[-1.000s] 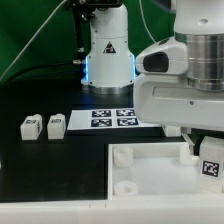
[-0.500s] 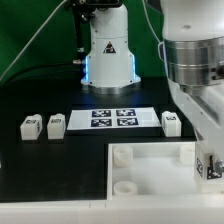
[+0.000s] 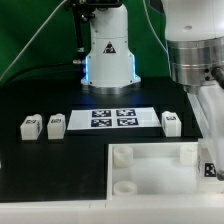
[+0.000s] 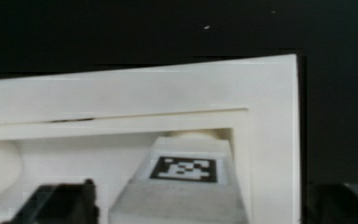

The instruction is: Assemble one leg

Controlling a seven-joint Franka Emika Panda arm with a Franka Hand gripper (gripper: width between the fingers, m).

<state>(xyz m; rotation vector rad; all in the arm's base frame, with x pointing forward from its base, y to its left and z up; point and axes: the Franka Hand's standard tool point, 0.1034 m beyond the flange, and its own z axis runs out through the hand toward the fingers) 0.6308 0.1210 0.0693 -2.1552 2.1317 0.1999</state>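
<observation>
A white leg [image 4: 194,168] with a square tag stands upright at a corner of the white tray-like top [image 4: 140,95], between my fingers. My gripper [image 4: 202,205] is open, with a dark finger [image 4: 60,200] on each side and a gap to the leg on both. In the exterior view the leg [image 3: 211,167] is at the top's [image 3: 150,170] right edge, under my gripper [image 3: 208,177]. Three more legs lie on the table: two at the exterior view's left [image 3: 30,126] [image 3: 56,125] and one [image 3: 171,122] beside the marker board.
The marker board [image 3: 112,118] lies flat behind the top. The arm's white base [image 3: 108,50] stands at the back. Round sockets [image 3: 122,155] show at the top's left corners. My arm fills the exterior view's right side.
The arm has swung and turned above the top's right edge, uncovering the leg beside the marker board. The tagged leg stays at the same corner.
</observation>
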